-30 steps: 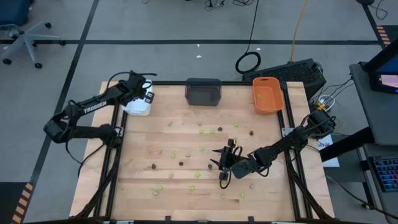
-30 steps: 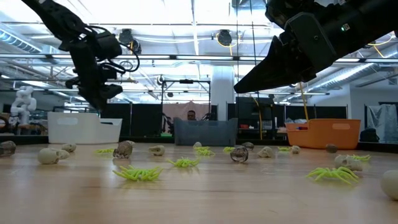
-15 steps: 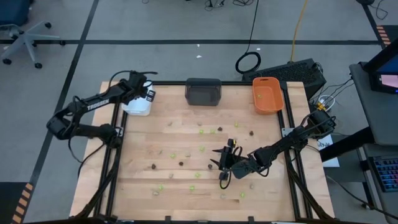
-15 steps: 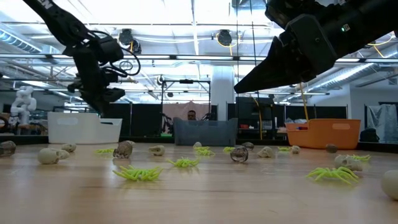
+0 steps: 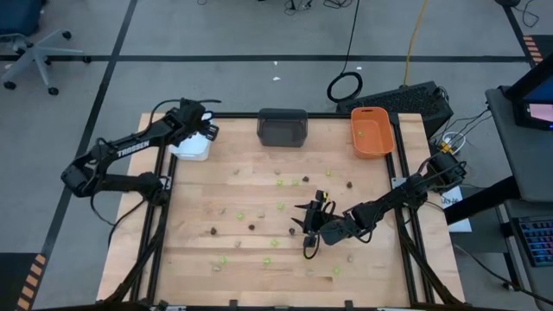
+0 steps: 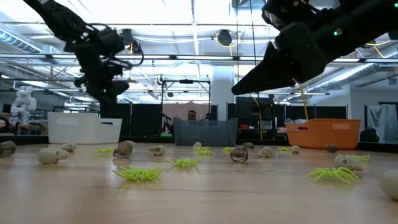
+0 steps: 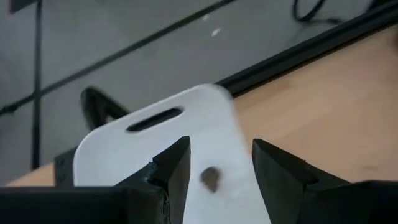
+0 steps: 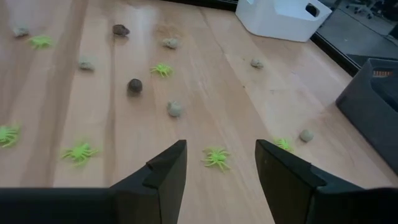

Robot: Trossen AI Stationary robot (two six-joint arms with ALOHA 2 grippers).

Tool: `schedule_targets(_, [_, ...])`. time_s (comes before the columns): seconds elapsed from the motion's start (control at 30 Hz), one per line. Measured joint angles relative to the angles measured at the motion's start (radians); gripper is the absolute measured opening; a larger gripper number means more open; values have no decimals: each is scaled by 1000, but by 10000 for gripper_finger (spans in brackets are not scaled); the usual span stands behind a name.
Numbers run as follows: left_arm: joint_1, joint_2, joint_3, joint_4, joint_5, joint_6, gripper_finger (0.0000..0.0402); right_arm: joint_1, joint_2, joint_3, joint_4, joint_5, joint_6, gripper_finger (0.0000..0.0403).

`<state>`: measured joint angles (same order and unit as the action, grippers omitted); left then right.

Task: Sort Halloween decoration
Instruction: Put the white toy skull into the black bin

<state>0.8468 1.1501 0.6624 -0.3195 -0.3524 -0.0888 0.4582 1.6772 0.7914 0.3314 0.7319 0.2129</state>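
Tiny pieces lie scattered on the wooden table (image 5: 259, 259): lime green spiders (image 8: 216, 157), pale beige lumps (image 8: 175, 109) and dark brown ones (image 8: 134, 85). My left gripper (image 5: 207, 130) hangs open over the white tray (image 5: 190, 145) at the far left corner. In the left wrist view a small brownish piece (image 7: 210, 177) shows inside the tray (image 7: 168, 124), between the open fingers and apart from them. My right gripper (image 5: 309, 226) is open and empty above the table's middle right, with several pieces spread beyond its fingers (image 8: 163, 174).
A dark grey tray (image 5: 282, 127) stands at the far middle edge and an orange tray (image 5: 372, 131) at the far right. Black frame rails run along the table's left and right edges. A keyboard lies off the table's right side and cables lie beyond the far right corner.
My left gripper has risen a little over the white tray and turned slightly. My right gripper has stayed where it was, open.
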Motion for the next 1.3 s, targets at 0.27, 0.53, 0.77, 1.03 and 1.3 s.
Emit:
schedule_targets(0.27, [-178, -119, 2, 24, 55, 78, 169, -67, 0, 0, -2, -1, -83, 178])
schedule_targets(0.53, [-364, -122, -41, 32, 234, 122, 169, -174, 0, 0, -2, -146, -144, 178])
schedule_targets(0.77, [-530, -122, -98, 97, 247, 94, 169, -217, 0, 0, 2, -249, -147, 178])
schedule_targets(1.03, [-674, -122, -165, 103, 65, -17, 169, -255, 0, 0, 55, -263, -47, 178])
schedule_targets(1.3, [-739, -122, -259, 151, -11, -164, 169, -255, 6, 0, 61, -263, -16, 178])
